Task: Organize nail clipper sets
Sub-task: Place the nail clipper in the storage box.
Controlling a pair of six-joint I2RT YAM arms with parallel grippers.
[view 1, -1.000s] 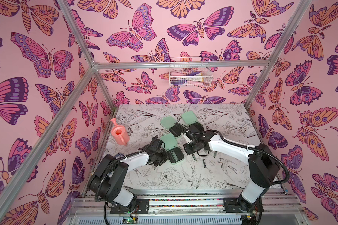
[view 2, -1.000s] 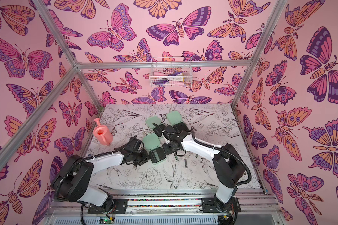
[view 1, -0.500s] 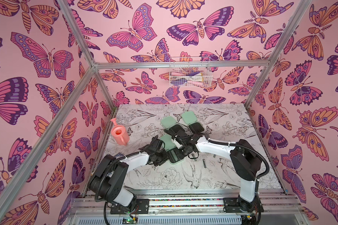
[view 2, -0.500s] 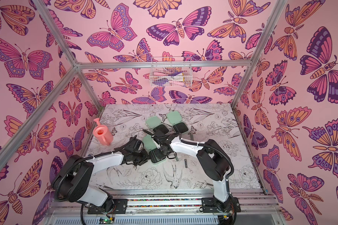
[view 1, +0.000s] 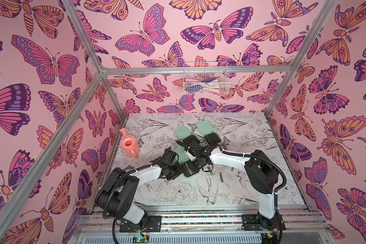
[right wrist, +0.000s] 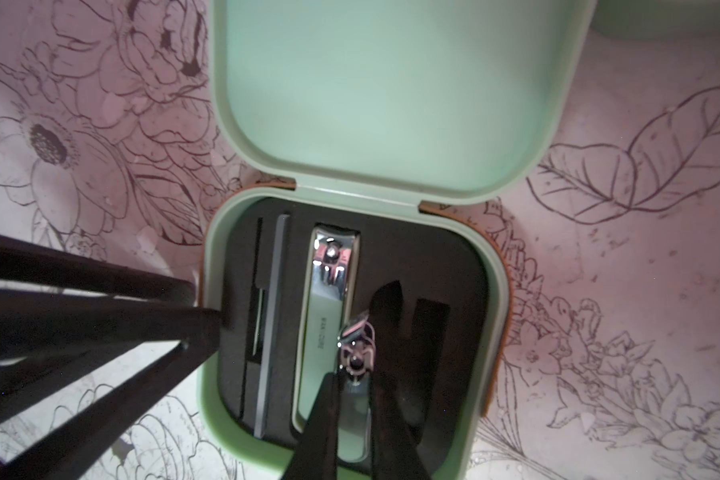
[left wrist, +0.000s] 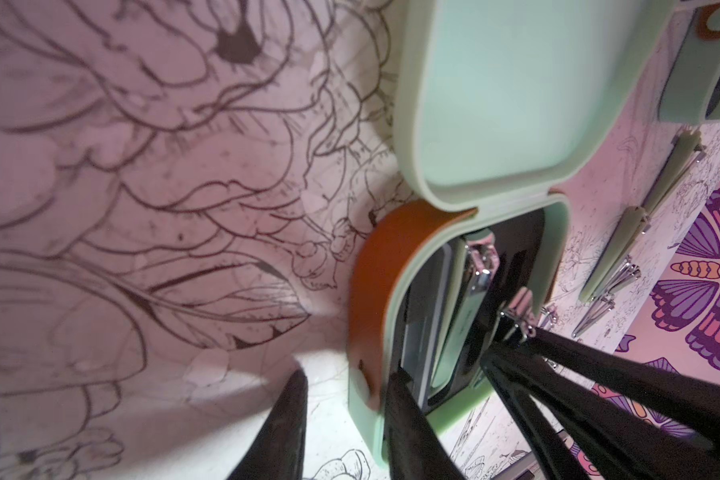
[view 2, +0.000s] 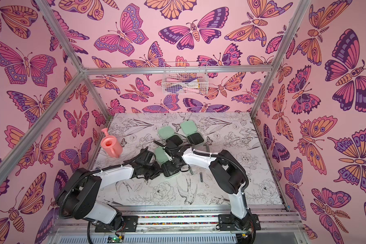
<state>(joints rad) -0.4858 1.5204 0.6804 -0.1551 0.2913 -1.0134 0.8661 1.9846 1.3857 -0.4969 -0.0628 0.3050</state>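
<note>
the right gripper (right wrist: 360,353) is pinched tight on a small steel clipper (right wrist: 355,347), held just above the black insert of the open mint case (right wrist: 495,316), beside the larger clipper (right wrist: 329,299) lying in its slot. the left gripper (left wrist: 346,378) is part open around that case's side wall, one finger inside, one outside. a second open case (view 1: 183,132) and a third open case (view 1: 204,127) lie just beyond it on the table (view 1: 178,194).
</note>
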